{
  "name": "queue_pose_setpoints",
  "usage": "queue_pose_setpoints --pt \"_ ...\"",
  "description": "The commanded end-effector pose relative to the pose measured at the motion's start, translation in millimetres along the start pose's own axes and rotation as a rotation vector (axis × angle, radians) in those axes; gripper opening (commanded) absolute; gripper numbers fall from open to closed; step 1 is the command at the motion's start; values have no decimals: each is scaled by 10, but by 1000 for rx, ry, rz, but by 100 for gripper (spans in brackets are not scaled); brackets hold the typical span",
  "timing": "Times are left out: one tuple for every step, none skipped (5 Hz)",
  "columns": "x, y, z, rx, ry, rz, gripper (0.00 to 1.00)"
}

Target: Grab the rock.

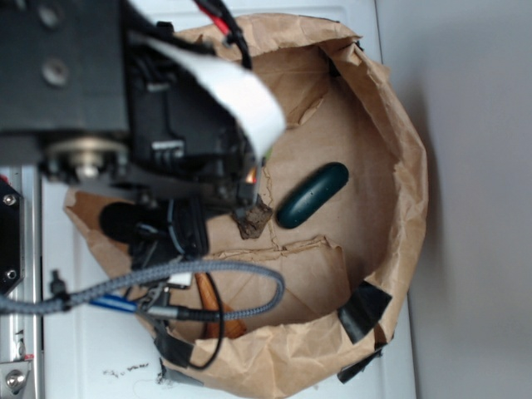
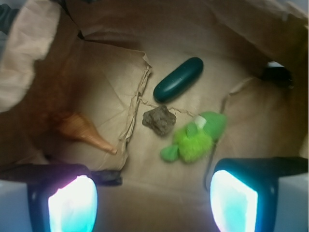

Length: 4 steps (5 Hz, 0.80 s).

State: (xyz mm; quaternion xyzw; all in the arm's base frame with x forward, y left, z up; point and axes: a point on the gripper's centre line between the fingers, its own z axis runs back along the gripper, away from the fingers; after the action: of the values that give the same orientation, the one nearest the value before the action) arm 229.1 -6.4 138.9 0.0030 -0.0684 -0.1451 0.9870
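The rock (image 2: 159,120) is a small dark brown jagged lump on the brown paper floor, in the middle of the wrist view. It also shows in the exterior view (image 1: 253,219), partly under the arm. My gripper (image 2: 152,200) is open and empty, its two glowing pads (image 2: 72,205) wide apart, above the paper and short of the rock. In the exterior view the gripper itself is hidden by the arm. The green plush toy (image 2: 195,137) lies right beside the rock, between it and my right pad.
A smooth dark green oblong (image 2: 178,79) lies beyond the rock; it also shows in the exterior view (image 1: 312,194). An orange-brown cone (image 2: 84,130) lies to the left. Crumpled brown paper walls (image 1: 399,166) ring everything, with black tape (image 1: 363,309) on the rim. Cables (image 1: 166,287) hang off the arm.
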Motion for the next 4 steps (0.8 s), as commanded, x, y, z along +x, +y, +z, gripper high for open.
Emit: queue_pose_setpoints --pt "41 70 -169 36 -29 -25 100" --pt "41 70 -169 36 -29 -25 100" --pt "41 70 -169 36 -29 -25 100" --pt "142 96 -424 69 -44 -136 100"
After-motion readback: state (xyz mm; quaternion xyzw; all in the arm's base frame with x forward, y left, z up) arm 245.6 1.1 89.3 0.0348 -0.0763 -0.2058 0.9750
